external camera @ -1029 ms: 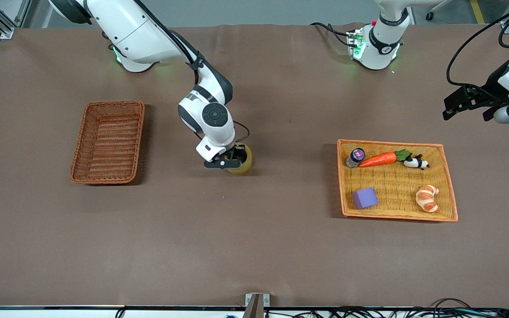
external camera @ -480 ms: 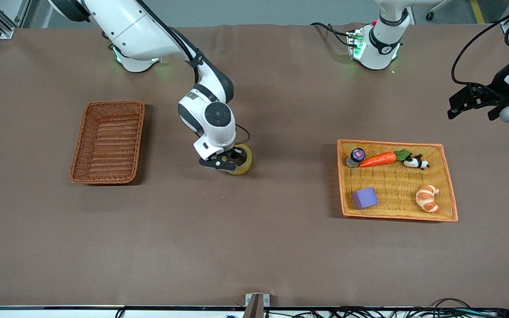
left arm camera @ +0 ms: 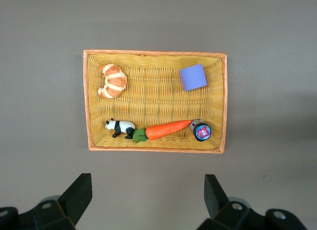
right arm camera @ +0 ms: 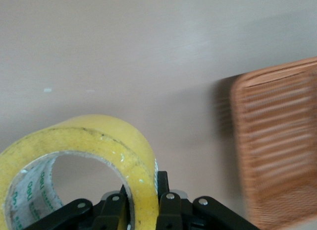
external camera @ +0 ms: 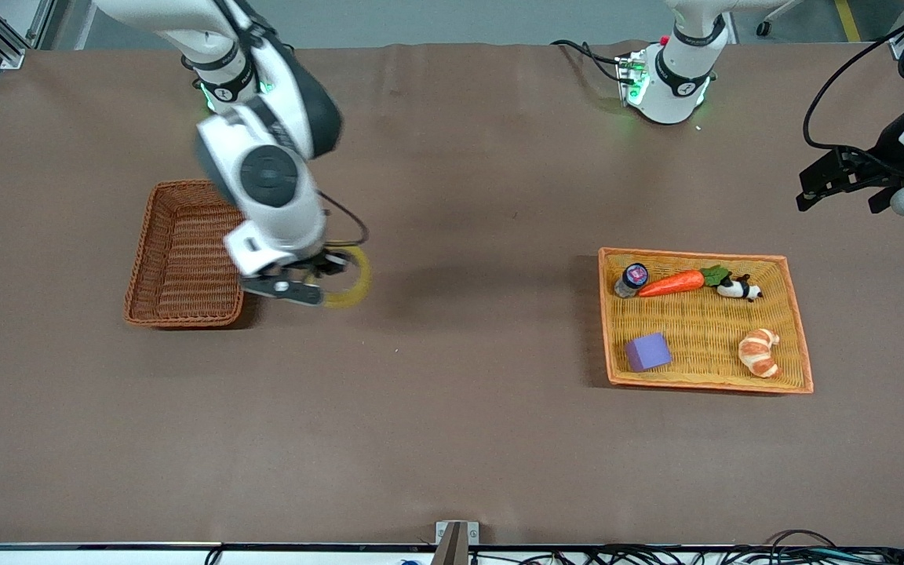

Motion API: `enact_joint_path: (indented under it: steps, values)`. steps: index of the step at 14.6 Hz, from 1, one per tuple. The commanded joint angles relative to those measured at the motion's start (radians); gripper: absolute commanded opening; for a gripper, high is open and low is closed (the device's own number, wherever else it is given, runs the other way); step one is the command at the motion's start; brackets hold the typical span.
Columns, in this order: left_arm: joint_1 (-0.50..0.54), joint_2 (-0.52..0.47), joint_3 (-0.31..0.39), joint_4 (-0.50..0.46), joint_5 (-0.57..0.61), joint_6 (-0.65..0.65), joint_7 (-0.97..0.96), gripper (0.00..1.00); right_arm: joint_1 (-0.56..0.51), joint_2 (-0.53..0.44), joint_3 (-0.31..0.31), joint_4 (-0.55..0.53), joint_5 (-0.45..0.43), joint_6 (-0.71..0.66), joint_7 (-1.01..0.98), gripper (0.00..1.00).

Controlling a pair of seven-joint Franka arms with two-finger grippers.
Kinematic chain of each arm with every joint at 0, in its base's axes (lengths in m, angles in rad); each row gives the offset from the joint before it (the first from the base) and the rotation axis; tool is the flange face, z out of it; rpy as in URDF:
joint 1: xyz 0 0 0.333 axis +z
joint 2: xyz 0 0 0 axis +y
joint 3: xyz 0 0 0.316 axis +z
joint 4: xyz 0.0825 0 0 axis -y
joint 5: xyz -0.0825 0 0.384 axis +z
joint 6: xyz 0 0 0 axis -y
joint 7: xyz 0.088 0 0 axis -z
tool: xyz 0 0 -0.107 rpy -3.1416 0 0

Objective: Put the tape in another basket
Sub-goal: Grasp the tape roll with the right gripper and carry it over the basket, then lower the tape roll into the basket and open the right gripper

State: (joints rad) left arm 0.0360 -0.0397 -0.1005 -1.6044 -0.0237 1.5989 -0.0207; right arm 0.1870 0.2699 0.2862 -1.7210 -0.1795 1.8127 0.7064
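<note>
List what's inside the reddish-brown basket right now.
The visible part of the reddish-brown basket holds nothing. The right arm covers its edge toward the table's middle. The right gripper, shut on the tape, is beside it over the table.

Front cam sat high, looking down across the whole table [external camera: 452, 439] toward both arm bases along the top edge. Left wrist cam hung well above the orange-yellow tray [left arm camera: 154, 54], facing straight down w/ the left gripper [left arm camera: 148, 202] fingertips at frame edge; the whole tray fit in view. It shared that tray [external camera: 801, 345] w/ the front cam. Right wrist cam sat very close, looking past the right gripper [right arm camera: 141, 210] at the tape [right arm camera: 99, 145], w/ the reddish-brown basket [right arm camera: 277, 141] at frame edge. It shared tape [external camera: 350, 286] and basket [external camera: 189, 255] w/ the front cam.
</note>
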Motion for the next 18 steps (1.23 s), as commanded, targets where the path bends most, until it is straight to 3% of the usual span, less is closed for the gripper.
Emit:
enact_joint_path:
  steps: [1, 4, 9, 14, 18]
  values:
    - [0.021, -0.014, -0.001, 0.000, -0.010, -0.005, 0.018, 1.00, -0.031, -0.084, -0.112, -0.071, 0.028, -0.062, -0.212, 0.00]
    - [0.018, -0.011, -0.002, 0.001, -0.009, 0.006, 0.016, 1.00, -0.031, -0.152, -0.261, -0.182, 0.028, -0.041, -0.414, 0.00]
    - [0.019, 0.006, -0.002, 0.000, -0.008, 0.036, 0.016, 1.00, -0.029, -0.288, -0.435, -0.515, 0.029, 0.242, -0.640, 0.00]
    - [0.018, 0.012, -0.004, -0.002, -0.008, 0.035, 0.018, 1.00, -0.031, -0.293, -0.539, -0.768, 0.028, 0.575, -0.751, 0.00]
    - [0.018, 0.027, -0.004, 0.000, -0.010, 0.052, 0.016, 1.00, -0.032, -0.241, -0.556, -0.836, 0.028, 0.753, -0.755, 0.01]
